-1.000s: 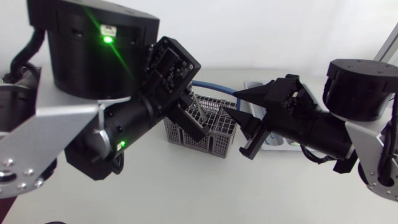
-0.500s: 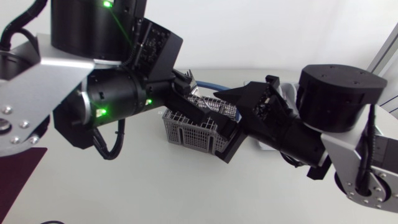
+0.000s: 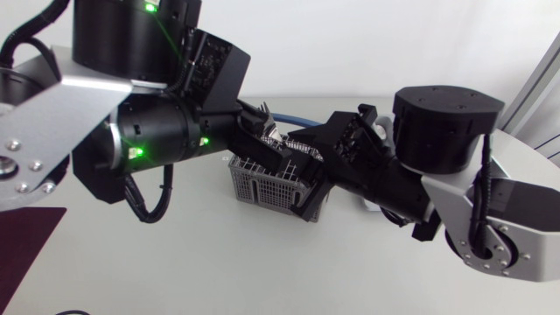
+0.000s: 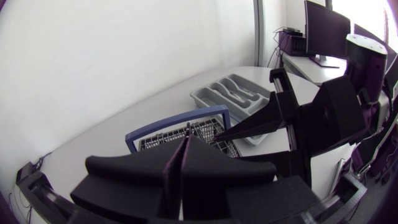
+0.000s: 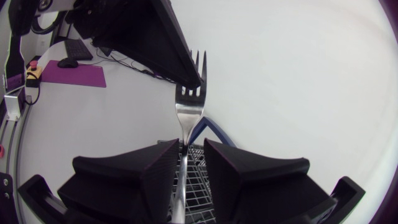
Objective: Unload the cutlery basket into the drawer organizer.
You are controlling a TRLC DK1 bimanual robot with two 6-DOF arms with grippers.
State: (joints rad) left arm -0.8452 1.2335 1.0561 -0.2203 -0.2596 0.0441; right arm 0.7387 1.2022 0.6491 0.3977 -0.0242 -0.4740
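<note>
A silver fork [image 5: 188, 102] hangs in the air above the grey wire cutlery basket [image 3: 262, 188]. My left gripper [image 5: 196, 81] is shut on the fork's head, with the tines poking out past its tips. The handle runs down between the fingers of my right gripper [image 5: 193, 144], which stand narrowly apart; it lies against one finger with a slit to the other. In the head view both grippers, left [image 3: 267, 144] and right [image 3: 297, 166], meet over the basket. The left wrist view shows my left gripper [image 4: 185, 142] shut, the basket [image 4: 211, 127] and the grey drawer organizer [image 4: 233, 93] beyond it.
The basket has a blue handle [image 4: 177, 124] standing up along its far side. The organizer lies just right of the basket and holds several long compartments. In the head view my right arm covers most of it.
My right arm has swung left toward the left gripper, and its fingers have narrowed around the fork's handle. The left arm turned a second ago and has held still since.
</note>
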